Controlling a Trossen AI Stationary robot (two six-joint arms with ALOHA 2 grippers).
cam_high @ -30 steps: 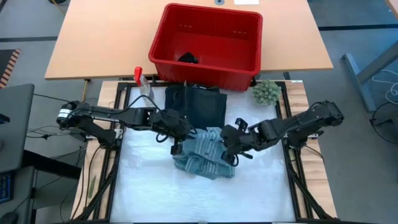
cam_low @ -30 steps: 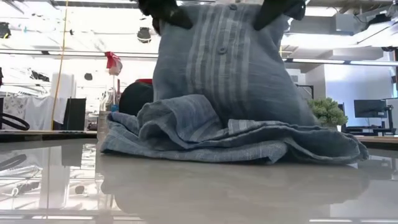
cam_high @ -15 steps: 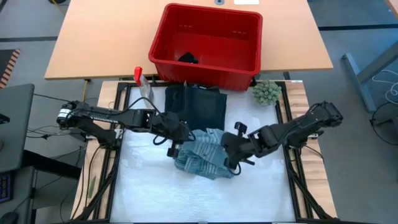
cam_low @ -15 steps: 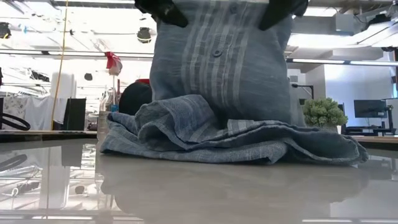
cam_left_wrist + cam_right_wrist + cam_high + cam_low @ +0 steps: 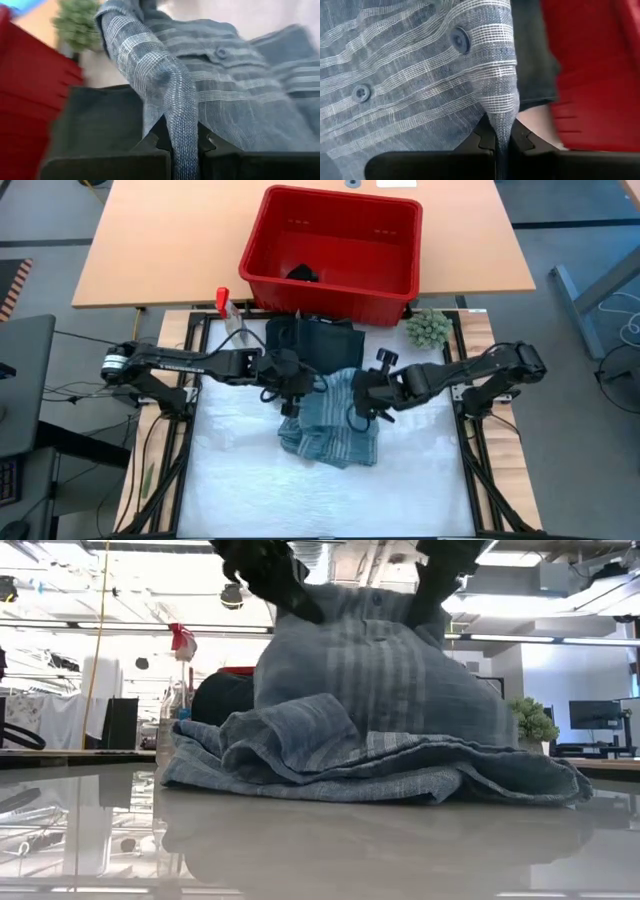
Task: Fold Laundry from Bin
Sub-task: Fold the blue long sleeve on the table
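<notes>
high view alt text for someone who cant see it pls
Two dark arms hold a grey-blue striped shirt up over a white table, left end effector and right end effector each shut on it. Behind lie a dark folded garment and a red bin.

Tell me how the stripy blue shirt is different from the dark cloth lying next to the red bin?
The stripy blue shirt is held up by the left gripper and right gripper, both shut on it; the dark cloth lies untouched. The shirt is rumpled and heaped, while the dark cloth lies flat and squared. The shirt is pale with stripes and buttons; the dark cloth looks plain. Both are soft laundry on the table, outside the red bin.
</notes>
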